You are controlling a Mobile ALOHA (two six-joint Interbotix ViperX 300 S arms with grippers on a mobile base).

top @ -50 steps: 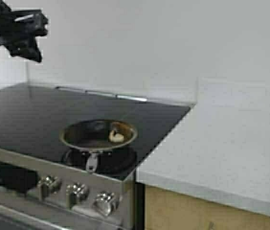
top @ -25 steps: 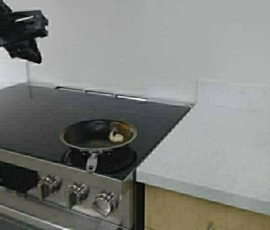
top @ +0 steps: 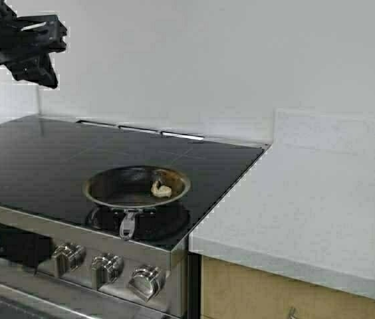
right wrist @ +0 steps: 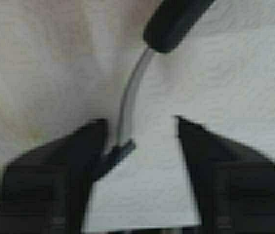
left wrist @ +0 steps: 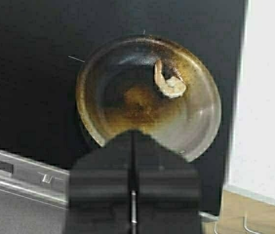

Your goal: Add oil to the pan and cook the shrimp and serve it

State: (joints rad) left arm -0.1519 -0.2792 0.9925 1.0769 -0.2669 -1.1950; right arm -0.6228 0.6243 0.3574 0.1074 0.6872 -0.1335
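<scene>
The left tool (left wrist: 132, 134) has its fingers pressed together on nothing. It hangs high over the pan (left wrist: 147, 97), and in the high view it shows up in the upper left corner (top: 38, 50), well clear of the cooktop (top: 41, 156). The right tool (right wrist: 140, 122) is spread wide just above the white worktop (right wrist: 235, 78). A utensil (right wrist: 130, 97) with a curved metal shaft and a black grip lies there. The end of its shaft sits inside the gap, close against 1 finger and well off the other, so it is bracketed but not pinched.

The pan stands on the front right burner with its short handle toward the knobs (top: 108, 266). The shrimp (top: 162, 190) lies inside it, off centre toward the far right of the dark, brown-stained floor. No oil dispenser is in view, and I cannot tell whether the stain carries a film of oil.

Over the last second the right tool has opened wide and shifted a little down and sideways; the left tool, the pan and the shrimp keep their places, and only a slight settling of the whole scene is visible in the high view. I take that as a pause in cooking while the right tool lines up on the utensil. The likely next need is to close on the shaft, then turn or lift the shrimp. The shaft sitting so near 1 finger could make the grip skew.
</scene>
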